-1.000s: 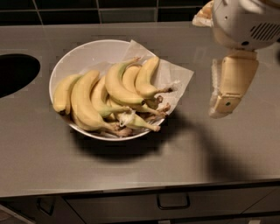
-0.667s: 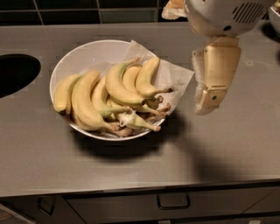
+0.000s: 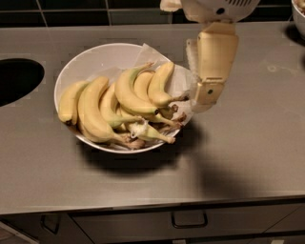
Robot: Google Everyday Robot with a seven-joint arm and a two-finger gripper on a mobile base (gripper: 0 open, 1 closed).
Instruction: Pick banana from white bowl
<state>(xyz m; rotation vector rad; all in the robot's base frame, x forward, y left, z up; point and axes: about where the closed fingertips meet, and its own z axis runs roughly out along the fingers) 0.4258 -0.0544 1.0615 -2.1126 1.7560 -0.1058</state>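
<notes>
The white bowl (image 3: pixel 78 64) with a crumpled paper liner stands on the grey counter, left of centre. It holds several bananas. The banana (image 3: pixel 125 93) is strongly curved, with a greenish stem pointing up right and a dark tip, and lies on top in the middle of the pile. My gripper (image 3: pixel 204 97) hangs from the white arm head at the top, just over the bowl's right rim, to the right of the banana and apart from it. Nothing shows in its hold.
A dark round opening (image 3: pixel 14 78) is cut into the counter at the left. Another white bowl's edge (image 3: pixel 300 14) shows at the top right corner. The counter's front edge runs above a drawer with a handle (image 3: pixel 189 220). A dark tiled wall is behind.
My gripper has moved left, from out over the counter to the bowl's right rim. The bowl and bananas have not moved.
</notes>
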